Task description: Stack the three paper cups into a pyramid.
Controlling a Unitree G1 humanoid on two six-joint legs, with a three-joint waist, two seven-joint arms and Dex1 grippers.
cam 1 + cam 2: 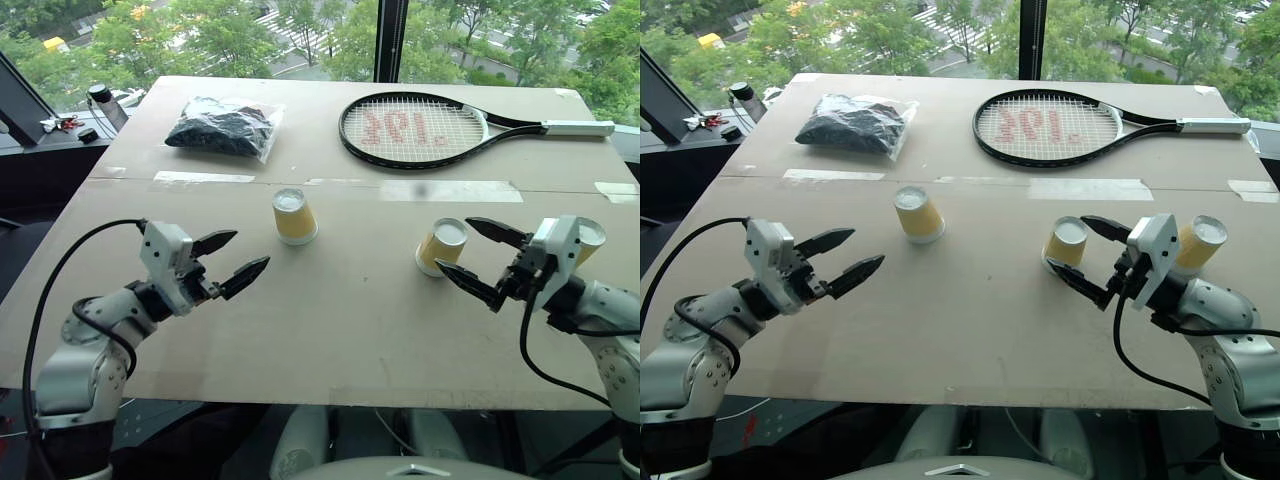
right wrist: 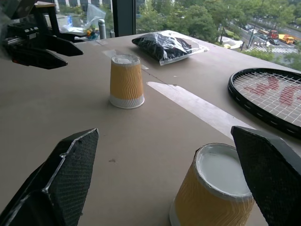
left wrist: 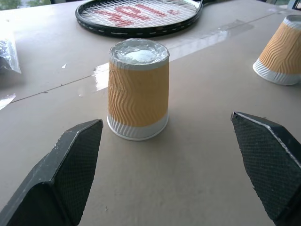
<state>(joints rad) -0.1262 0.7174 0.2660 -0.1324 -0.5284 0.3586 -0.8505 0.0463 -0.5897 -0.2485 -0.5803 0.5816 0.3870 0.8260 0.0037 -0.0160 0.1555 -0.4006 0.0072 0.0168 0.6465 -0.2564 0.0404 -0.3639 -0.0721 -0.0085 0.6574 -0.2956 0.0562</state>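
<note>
We have all three cups upside down on the table (image 1: 330, 330), well apart. The left cup (image 1: 294, 216) stands straight ahead of our left gripper (image 1: 229, 261), whose fingers are spread wide. The middle cup (image 1: 441, 247) sits just beyond our right gripper (image 1: 481, 261), also spread and empty; the right cup (image 1: 1198, 241), half hidden behind that wrist, probably stands too.

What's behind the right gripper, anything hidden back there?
A third paper cup stands upside down behind the right gripper, its lower left part covered by the gripper's white body. The middle cup stands beside the fingers, in plain sight.
</note>
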